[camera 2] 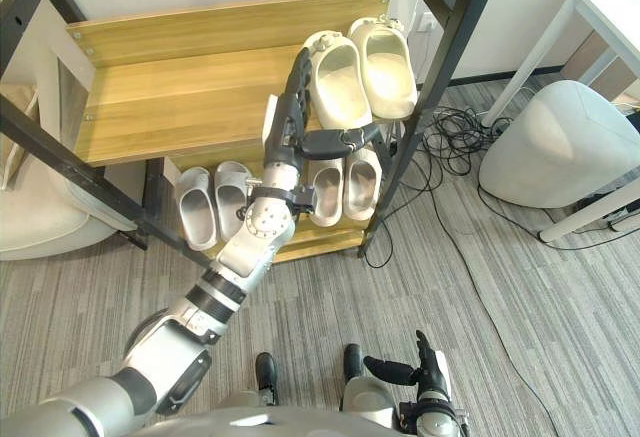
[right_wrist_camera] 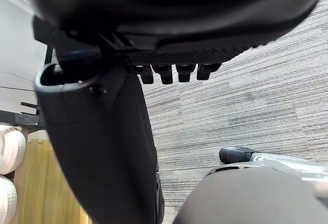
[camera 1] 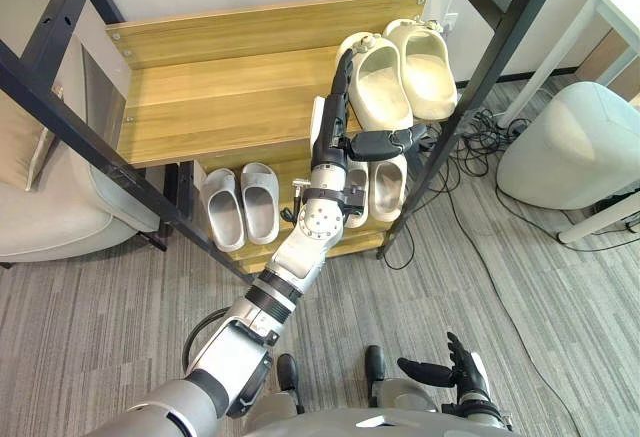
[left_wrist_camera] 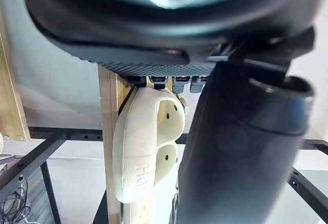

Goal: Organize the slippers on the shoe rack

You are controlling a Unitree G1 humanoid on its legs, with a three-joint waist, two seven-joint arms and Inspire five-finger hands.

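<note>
Slippers are sitting in three pairs on the shoe rack. The top cream pair is lying at the right end of the rack's top shelf. A pale grey pair is standing at the left of its lower shelf, and a lower cream pair is resting at the right of that shelf.

The left hand is extending over the rack's top shelf. Its fingers are lying straight along the side of the top cream pair that faces the shelf's bare middle. Its thumb is stretching across just in front of the heels, and it is clasping nothing.

The right hand is hanging well in front of the rack, fingers loosely spread and holding nothing.

Judging by this, the sorting is looking nearly finished. Only squaring the top cream pair and taking the left hand away seem to be left.
</note>
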